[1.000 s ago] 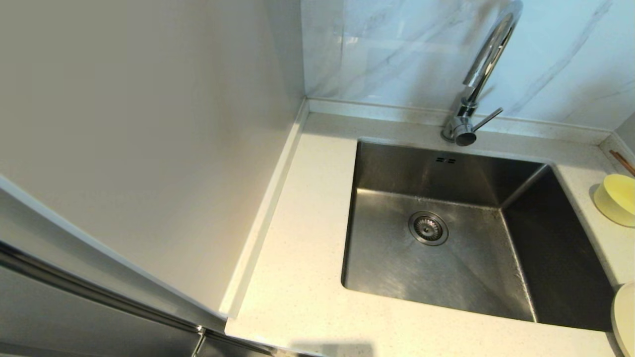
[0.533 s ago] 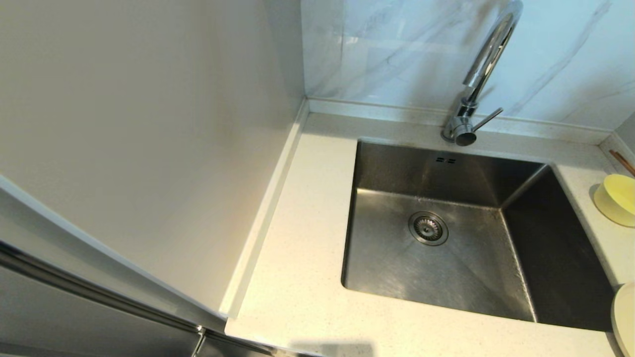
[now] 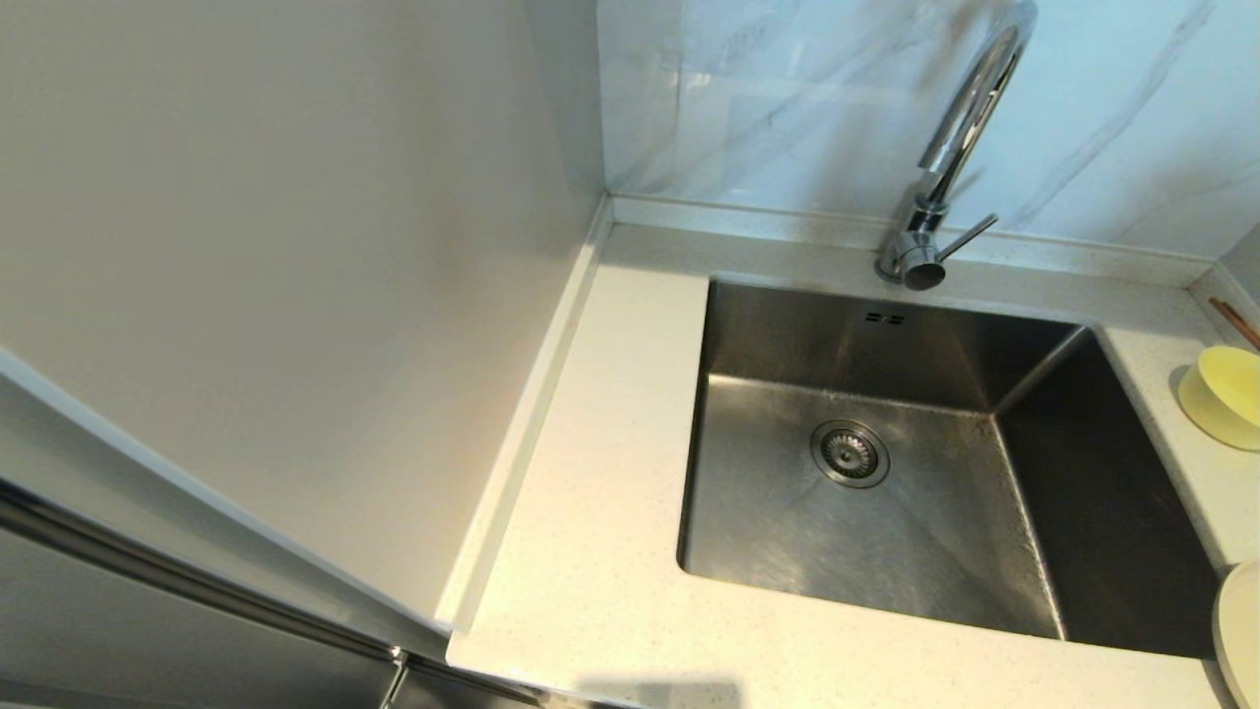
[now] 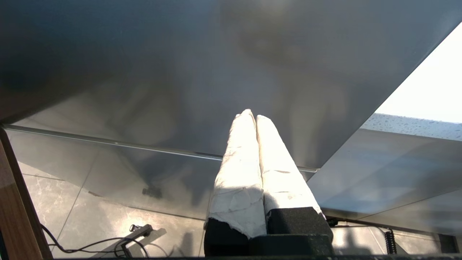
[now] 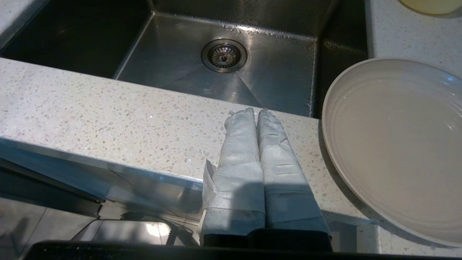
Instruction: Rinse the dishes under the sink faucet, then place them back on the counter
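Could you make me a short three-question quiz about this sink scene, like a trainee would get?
1. True or false: the yellow bowl lies in the sink.
2. Which gripper is closest to the plate? A) left gripper B) right gripper
3. Fill in: the chopsticks lie on the counter behind the ____.

Key:
1. False. The bowl sits on the counter to the right of the sink, which holds no dishes.
2. B. The right gripper is shut above the counter's front edge, beside the plate; the left one is shut, low by a cabinet front.
3. Bowl. No water shows at the faucet.
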You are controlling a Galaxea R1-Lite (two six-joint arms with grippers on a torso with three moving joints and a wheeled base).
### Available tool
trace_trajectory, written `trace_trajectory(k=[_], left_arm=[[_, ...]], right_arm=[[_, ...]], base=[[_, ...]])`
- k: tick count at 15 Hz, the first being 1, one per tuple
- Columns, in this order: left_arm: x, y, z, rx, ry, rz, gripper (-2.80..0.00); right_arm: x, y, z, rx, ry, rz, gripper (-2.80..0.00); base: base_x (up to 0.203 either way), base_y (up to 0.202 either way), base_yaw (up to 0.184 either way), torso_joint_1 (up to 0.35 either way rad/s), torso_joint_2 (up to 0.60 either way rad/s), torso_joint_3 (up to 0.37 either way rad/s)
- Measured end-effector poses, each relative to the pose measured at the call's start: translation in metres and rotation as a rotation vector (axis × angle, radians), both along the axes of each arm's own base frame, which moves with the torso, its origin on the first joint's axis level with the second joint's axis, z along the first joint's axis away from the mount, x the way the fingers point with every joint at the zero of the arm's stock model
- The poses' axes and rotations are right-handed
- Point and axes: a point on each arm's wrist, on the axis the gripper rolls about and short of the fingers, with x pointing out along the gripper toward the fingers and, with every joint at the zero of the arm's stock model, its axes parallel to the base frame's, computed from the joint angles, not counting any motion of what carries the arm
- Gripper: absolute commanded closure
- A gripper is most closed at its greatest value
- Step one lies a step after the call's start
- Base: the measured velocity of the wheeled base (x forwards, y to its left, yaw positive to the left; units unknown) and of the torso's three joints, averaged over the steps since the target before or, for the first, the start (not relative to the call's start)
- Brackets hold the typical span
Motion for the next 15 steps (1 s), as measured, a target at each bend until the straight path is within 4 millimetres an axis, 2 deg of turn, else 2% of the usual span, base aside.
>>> trace_trajectory(k=[15], left_arm=[[0.0000, 0.0000, 0.0000, 0.000, 0.000, 0.000, 0.00]], right_arm=[[0.0000, 0.0000, 0.0000, 0.000, 0.000, 0.000, 0.00]], base=[[0.000, 0.000, 0.000, 0.000, 0.00, 0.000]])
